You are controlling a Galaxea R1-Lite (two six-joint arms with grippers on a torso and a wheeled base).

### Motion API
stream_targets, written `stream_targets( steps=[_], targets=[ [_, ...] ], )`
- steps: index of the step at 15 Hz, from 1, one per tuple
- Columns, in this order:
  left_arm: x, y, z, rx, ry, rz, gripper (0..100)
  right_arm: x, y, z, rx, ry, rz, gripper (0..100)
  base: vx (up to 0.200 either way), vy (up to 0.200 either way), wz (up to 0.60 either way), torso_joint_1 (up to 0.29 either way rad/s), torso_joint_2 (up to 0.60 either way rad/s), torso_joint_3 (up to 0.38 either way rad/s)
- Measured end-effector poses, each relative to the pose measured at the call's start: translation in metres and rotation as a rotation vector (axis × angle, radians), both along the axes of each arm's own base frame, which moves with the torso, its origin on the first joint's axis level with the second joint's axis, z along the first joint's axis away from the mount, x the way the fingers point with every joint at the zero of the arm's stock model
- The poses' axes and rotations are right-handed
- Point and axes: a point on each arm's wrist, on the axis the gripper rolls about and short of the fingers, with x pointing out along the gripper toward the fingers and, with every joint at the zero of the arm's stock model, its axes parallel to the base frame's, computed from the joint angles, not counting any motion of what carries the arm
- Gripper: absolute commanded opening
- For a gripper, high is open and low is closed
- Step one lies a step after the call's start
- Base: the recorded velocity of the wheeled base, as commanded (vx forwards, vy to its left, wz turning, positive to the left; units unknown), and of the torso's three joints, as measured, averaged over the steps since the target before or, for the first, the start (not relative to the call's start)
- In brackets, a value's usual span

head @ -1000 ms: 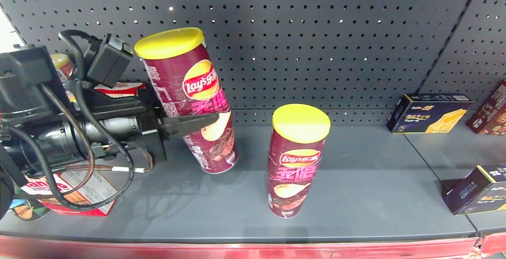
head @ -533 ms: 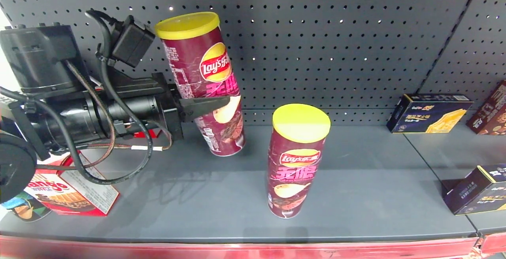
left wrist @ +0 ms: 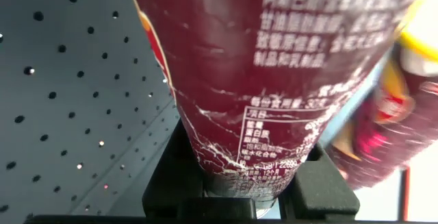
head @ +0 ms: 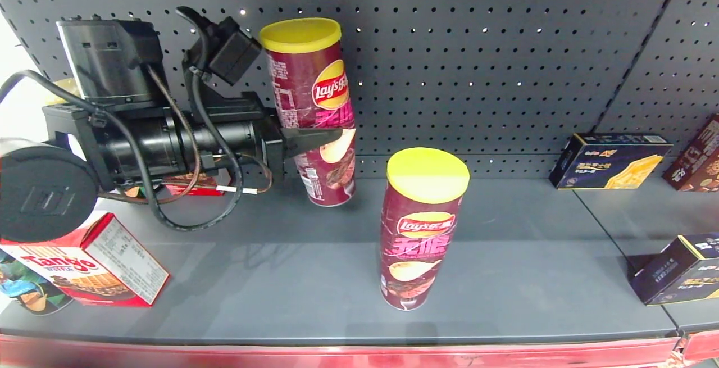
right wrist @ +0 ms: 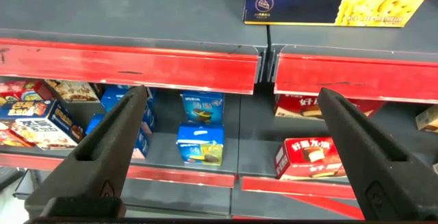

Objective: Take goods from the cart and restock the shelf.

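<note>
1. On the grey shelf [head: 505, 278], toward its back and left of centre, the left claw [head: 328, 139] is clenched around the held can [head: 308, 92], a maroon chip tube with a yellow lid.
2. Over the last second the arm has swung this can from the shelf's left front inward and back toward the pegboard [head: 477, 48]. A second ago it leaned hard to the left; now it stands nearly upright, with only a slight tilt.
3. Its base is low at the rear of the shelf, behind and to the left of the standing can [head: 424, 227], near it but apart. Whether the base already touches the shelf is hard to say; it looks just above the surface or barely resting on it.
4. For the task, this reads as the end of the carry. The tube is roughly at its place, and what seems left is to set it down square and let go.
5. The left arm reaches in level from the left, wrist horizontal, pinching the tube's lower half from both sides. The left wrist view has the tube's printed side close up between the jaws.
6. The right claw [right wrist: 233, 94] hangs released, fingers spread wide, in front of lower shelves [right wrist: 130, 59] stocked with boxes.
7. A red wafer box [head: 84, 267] lies at the shelf's left front, below the arm.
</note>
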Motion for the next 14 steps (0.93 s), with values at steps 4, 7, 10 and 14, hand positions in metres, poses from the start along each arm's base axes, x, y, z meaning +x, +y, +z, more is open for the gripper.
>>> stream_targets(
  steps=[4,7,10,14],
  targets=[
    [0.012,-0.009,-0.011,0.021,0.049,-0.016,0,0.000,0.000,0.000,0.000,0.001,0.000,100,0.000,0.000,0.00,0.000,0.00,0.000],
    [0.017,-0.015,-0.012,0.039,0.095,-0.029,0,0.000,0.000,0.000,0.000,0.000,0.000,100,0.000,0.000,0.00,0.000,0.00,0.000],
    [0.025,-0.022,-0.009,0.036,0.084,-0.041,0,0.000,0.000,0.000,0.000,0.001,0.000,100,0.000,0.000,0.00,0.000,0.00,0.000],
    [0.030,-0.035,-0.018,0.044,0.095,-0.068,0,0.000,0.000,0.000,0.000,0.001,0.000,100,0.000,0.000,0.00,0.000,0.00,0.000]
  ],
)
